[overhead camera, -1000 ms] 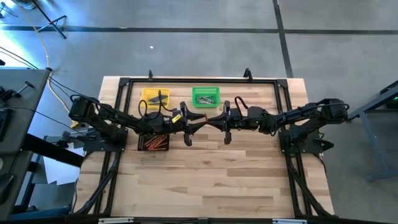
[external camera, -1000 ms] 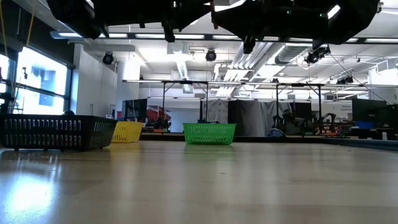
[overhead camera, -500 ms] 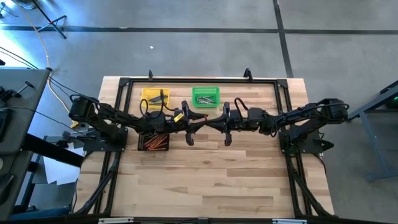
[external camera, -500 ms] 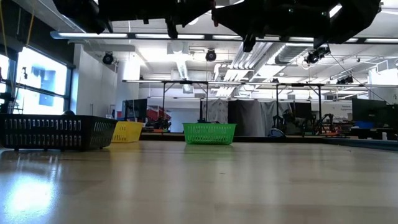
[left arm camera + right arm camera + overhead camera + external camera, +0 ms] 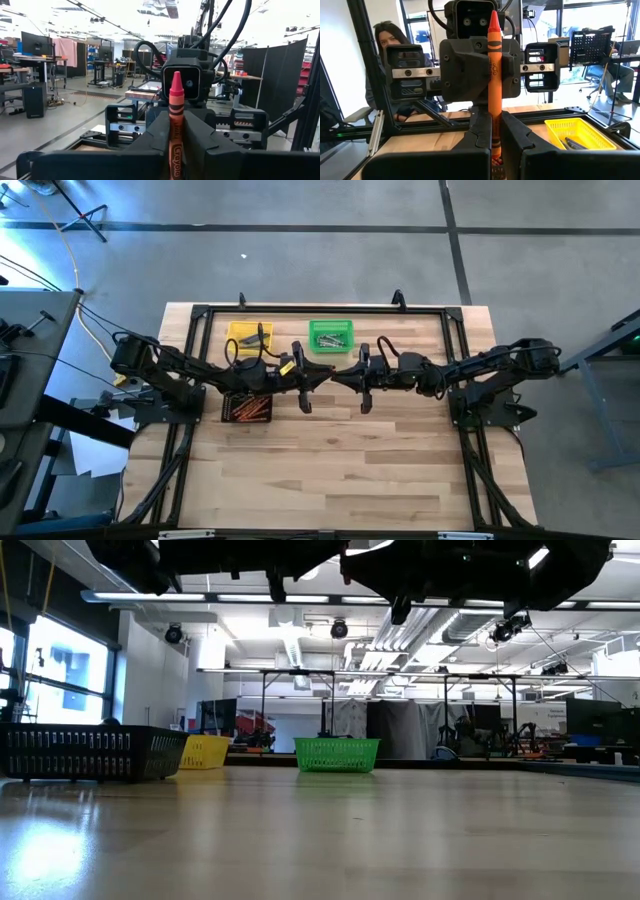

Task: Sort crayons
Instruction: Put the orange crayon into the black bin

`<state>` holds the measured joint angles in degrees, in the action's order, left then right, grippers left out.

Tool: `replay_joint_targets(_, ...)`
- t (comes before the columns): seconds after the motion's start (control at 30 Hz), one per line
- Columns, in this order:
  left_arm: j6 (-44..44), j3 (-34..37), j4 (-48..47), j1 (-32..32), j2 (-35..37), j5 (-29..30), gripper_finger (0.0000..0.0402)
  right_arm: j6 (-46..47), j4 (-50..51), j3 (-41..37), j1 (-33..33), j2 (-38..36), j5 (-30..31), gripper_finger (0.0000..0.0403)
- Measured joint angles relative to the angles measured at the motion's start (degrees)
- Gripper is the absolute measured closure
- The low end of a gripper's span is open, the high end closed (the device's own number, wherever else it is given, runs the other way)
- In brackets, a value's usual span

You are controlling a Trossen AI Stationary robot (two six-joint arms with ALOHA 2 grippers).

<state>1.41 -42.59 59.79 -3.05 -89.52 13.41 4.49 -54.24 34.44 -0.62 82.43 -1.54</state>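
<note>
Above mid-table, left gripper (image 5: 318, 375) and right gripper (image 5: 338, 375) pinching 1 orange-red crayon (image 5: 493, 75)

Bright overhead lights, glare on tabletop (image 5: 300, 830)

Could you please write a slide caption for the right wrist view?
Right hand pinches an upright orange crayon, facing the left arm.

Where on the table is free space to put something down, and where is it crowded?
The wide bare wood on the near half of the table, below both grippers, is free. It is crowded along the far edge: the yellow bin and green bin, and under the left arm: the black bin, with the left gripper and right gripper meeting tip to tip over the middle.
</note>
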Motion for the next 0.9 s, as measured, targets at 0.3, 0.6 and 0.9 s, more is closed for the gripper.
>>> replay_joint_targets(0.3, 0.0, 0.0, -0.6, 0.0, 0.0, -1.1, 0.0398, 0.5, 0.6, 0.0, 0.0, 0.0, 0.4, 0.0401)
replay_joint_targets(0.6, -0.3, 0.0, -2.7, 0.1, 0.1, -0.1, 0.04, 0.6, 4.9, 0.1, -1.7, -0.5, 1.5, 0.0338)
replay_joint_targets(0.9, -0.4, 1.2, -23.1, -0.3, 9.2, 9.6, 0.0401, 3.5, 31.3, 0.1, -4.9, -13.6, 2.4, 0.0237)
